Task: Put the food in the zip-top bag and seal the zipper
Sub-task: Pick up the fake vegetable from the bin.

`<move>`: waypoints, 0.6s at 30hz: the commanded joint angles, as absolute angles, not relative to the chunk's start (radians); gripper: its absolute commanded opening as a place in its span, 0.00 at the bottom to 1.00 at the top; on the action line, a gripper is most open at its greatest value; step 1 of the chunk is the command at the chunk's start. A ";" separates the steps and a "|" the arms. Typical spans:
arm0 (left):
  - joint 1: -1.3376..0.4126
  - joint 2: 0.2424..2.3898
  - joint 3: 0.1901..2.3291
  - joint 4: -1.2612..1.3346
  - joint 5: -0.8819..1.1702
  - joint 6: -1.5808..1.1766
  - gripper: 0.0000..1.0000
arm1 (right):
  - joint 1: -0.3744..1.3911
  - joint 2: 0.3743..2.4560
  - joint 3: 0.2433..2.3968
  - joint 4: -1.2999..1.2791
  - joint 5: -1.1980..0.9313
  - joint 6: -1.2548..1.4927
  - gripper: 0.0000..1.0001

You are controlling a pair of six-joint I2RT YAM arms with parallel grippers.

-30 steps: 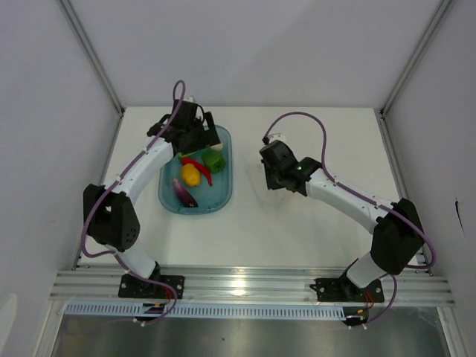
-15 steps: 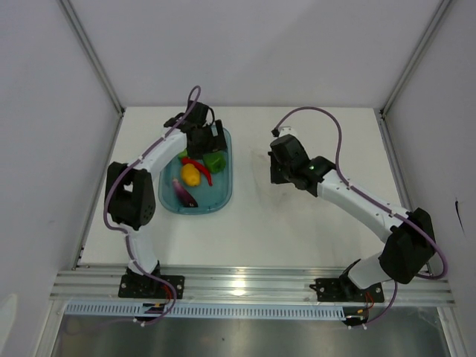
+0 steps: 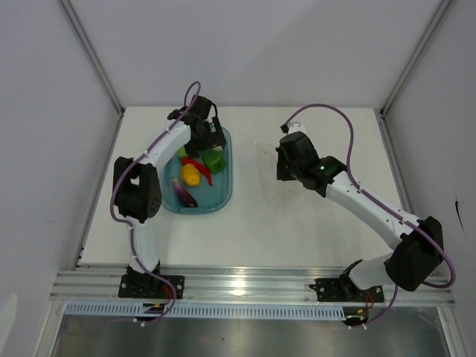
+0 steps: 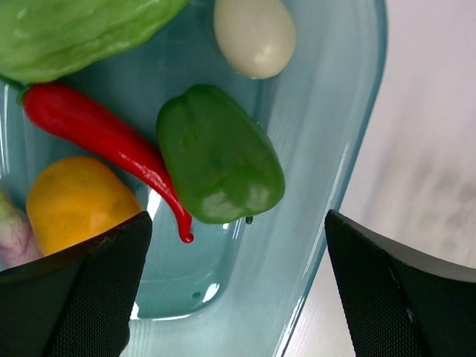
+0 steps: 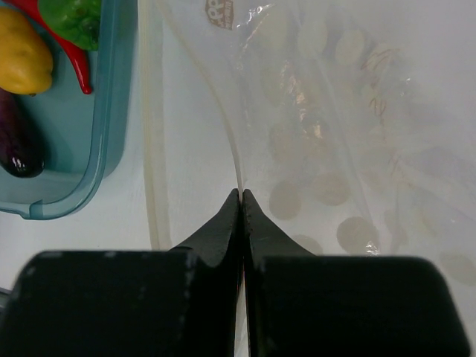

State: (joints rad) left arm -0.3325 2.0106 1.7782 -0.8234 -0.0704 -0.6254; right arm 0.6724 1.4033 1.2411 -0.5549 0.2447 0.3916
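Observation:
The food lies in a teal tub (image 4: 327,186): a dark green pepper (image 4: 219,156), a red chili (image 4: 104,137), a yellow-orange piece (image 4: 74,201), a white ball (image 4: 255,33), a light green pod (image 4: 74,30) and a purple piece (image 5: 18,145). My left gripper (image 4: 236,245) hovers open just above the pepper, holding nothing. The zip-top bag (image 5: 335,149), clear with pale dots, is partly lifted off the table to the right of the tub. My right gripper (image 5: 242,195) is shut on the bag's edge at the zipper (image 5: 223,119), a thin clear strip.
The tub (image 3: 223,186) sits at the table's left-centre, under the left arm. White walls enclose the table on three sides. The bag (image 3: 264,158) is barely visible from above, just left of the right gripper (image 3: 286,167).
The left arm has come down over the tub's far end and its jaws have opened a little wider. The right arm has moved right and back, still shut on the bag's edge.

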 commanded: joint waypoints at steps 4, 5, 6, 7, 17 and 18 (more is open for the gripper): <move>-0.333 2.029 1.810 -0.905 -0.117 -0.741 1.00 | 0.664 1.371 1.232 -0.517 0.235 0.397 0.00; -0.334 2.032 1.822 -0.907 -0.115 -0.750 1.00 | 0.664 1.371 1.229 -0.514 0.235 0.399 0.00; -0.334 2.042 1.827 -0.910 -0.115 -0.764 0.99 | 0.664 1.373 1.227 -0.511 0.232 0.399 0.00; -0.334 2.046 1.828 -0.911 -0.110 -0.772 1.00 | 0.664 1.371 1.227 -0.512 0.230 0.399 0.00; -0.337 2.143 1.894 -0.920 -0.064 -0.825 0.99 | 0.663 1.345 1.204 -0.511 0.241 0.402 0.00; -0.336 2.148 1.896 -0.919 -0.064 -0.825 0.99 | 0.663 1.344 1.201 -0.509 0.241 0.402 0.00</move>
State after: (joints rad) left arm -0.3336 2.1330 1.8503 -0.9062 -0.0784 -0.7860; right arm 0.6670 1.3865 1.2068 -0.5453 0.2287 0.3920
